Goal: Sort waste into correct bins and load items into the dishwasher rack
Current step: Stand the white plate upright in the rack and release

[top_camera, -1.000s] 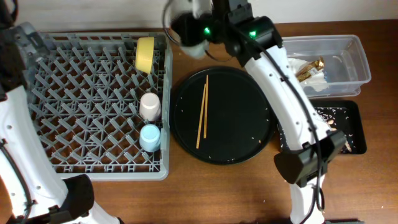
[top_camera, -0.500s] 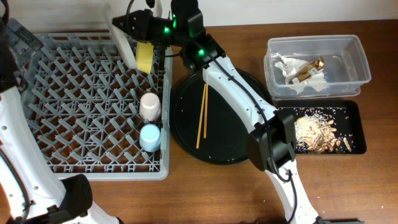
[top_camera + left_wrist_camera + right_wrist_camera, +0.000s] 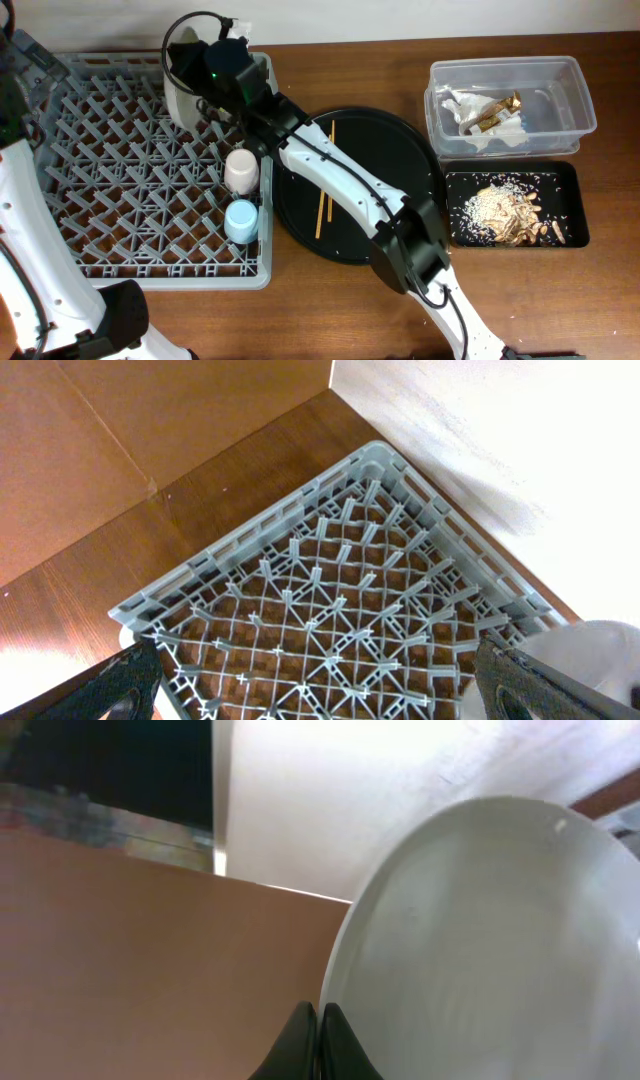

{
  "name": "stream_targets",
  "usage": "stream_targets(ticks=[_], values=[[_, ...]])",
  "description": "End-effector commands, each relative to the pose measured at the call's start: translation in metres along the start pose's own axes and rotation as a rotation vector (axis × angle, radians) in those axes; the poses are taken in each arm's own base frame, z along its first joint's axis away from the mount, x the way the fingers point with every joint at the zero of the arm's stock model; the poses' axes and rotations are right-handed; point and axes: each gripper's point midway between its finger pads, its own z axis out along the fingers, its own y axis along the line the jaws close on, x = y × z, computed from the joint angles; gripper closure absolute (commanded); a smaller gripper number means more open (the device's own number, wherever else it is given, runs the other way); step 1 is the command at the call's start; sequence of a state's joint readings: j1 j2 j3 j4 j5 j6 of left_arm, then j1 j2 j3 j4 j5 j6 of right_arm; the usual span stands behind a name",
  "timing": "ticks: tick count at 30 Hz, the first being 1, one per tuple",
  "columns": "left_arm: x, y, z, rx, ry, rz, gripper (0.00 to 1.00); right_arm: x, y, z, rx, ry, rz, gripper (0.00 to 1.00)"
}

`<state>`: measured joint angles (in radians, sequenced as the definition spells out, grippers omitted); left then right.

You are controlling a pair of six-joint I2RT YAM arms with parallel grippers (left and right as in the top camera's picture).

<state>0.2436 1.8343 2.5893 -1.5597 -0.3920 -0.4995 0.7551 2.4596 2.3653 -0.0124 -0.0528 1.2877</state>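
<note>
My right gripper is shut on the rim of the pale grey-green plate and holds it upright over the back edge of the grey dishwasher rack. In the right wrist view the closed gripper pinches the plate's edge. The pink cup and the light-blue cup stand at the rack's right side. The yellow bowl is hidden under my right arm. The chopsticks lie on the round black tray. My left gripper is open and empty above the rack's far left corner.
The clear tub at the back right holds white napkins and the brown-gold wrapper. The shallow black tray in front of it holds rice and brown bits. My right arm spans the round tray.
My right arm swung left with the plate, from above the round tray's back edge to the rack's back row. It now covers the yellow bowl. The left arm has not moved.
</note>
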Motion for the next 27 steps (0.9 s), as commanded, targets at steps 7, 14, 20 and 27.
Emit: stream_targets(ticks=[7,14,20,27], values=[[-0.004,0.002,-0.008,0.014,-0.020,-0.028,0.01,0.015,-0.039,0.014,0.044,0.055,0.005,0.41],[-0.004,0.002,-0.008,0.014,-0.020,-0.028,0.01,0.011,0.050,-0.002,-0.316,0.100,-0.160,0.01],[-0.004,0.002,-0.008,0.014,-0.020,-0.028,0.01,-0.058,0.100,-0.061,-0.225,0.021,-0.648,0.01],[-0.004,0.002,-0.008,0.014,-0.020,-0.028,0.01,-0.098,-0.076,-0.176,0.713,0.318,-0.765,0.02]])
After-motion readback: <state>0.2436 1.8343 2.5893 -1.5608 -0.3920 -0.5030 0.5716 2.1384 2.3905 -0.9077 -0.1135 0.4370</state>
